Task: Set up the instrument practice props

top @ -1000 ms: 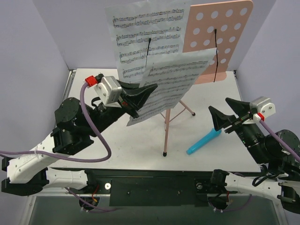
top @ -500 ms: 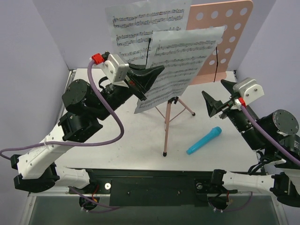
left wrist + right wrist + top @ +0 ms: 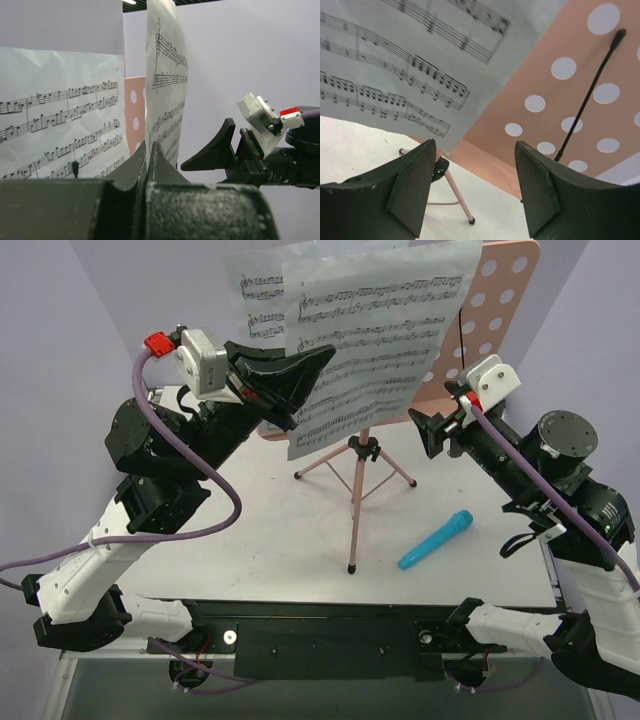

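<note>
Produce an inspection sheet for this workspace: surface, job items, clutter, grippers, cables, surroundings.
Surface: white table, the stand's feet resting on it.
Job's things: pink music stand upright on its tripod legs; one music sheet on the desk's left half; second sheet held up in front of the desk, not yet under the right wire page holder.
Clutter: blue toy microphone lying right of the legs.
Grippers: left gripper shut on the second sheet; right gripper open, empty, beside the sheet's right edge.
Cables: purple cable loops off the left arm; second purple cable runs along the right arm.
Surroundings: pale lilac walls.
</note>
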Controlling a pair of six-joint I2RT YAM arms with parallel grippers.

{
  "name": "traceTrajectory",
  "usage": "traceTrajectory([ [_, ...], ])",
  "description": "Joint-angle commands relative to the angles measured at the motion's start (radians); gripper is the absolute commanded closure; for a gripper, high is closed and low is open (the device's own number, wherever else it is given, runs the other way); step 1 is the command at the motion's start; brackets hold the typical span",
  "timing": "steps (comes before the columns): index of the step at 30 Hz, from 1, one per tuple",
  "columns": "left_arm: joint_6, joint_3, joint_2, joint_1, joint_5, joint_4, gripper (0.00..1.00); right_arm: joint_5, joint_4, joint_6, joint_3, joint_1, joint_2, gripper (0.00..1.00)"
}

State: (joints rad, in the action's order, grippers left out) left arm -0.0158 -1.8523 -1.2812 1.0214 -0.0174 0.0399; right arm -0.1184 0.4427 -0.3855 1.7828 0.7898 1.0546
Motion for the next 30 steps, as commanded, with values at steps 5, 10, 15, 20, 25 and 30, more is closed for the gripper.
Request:
traceTrajectory([
  [5, -0.041, -0.076, -0.058, -0.06, 0.056, 0.115, 1.0, 0.284, -0.012, 0.148, 0.092, -0.271, 0.034, 0.42],
  [10, -0.047, -0.078, -0.072, -0.067, 0.057, 0.123, 1.0, 0.46, -0.067, 0.281, 0.104, -0.44, 0.064, 0.43],
  [15, -0.046, -0.073, -0.069, -0.076, 0.051, 0.123, 1.0, 0.513, -0.098, 0.315, 0.13, -0.508, 0.09, 0.44],
  [20, -0.055, -0.051, -0.067, -0.095, 0.048, 0.143, 1.0, 0.542, -0.125, 0.346, 0.158, -0.544, 0.134, 0.5],
  [25, -0.065, -0.042, -0.07, -0.119, 0.051, 0.16, 1.0, 0.531, -0.14, 0.35, 0.165, -0.555, 0.159, 0.56],
  [30, -0.082, -0.041, -0.076, -0.139, 0.063, 0.172, 1.0, 0.511, -0.151, 0.346, 0.168, -0.56, 0.168, 0.6],
])
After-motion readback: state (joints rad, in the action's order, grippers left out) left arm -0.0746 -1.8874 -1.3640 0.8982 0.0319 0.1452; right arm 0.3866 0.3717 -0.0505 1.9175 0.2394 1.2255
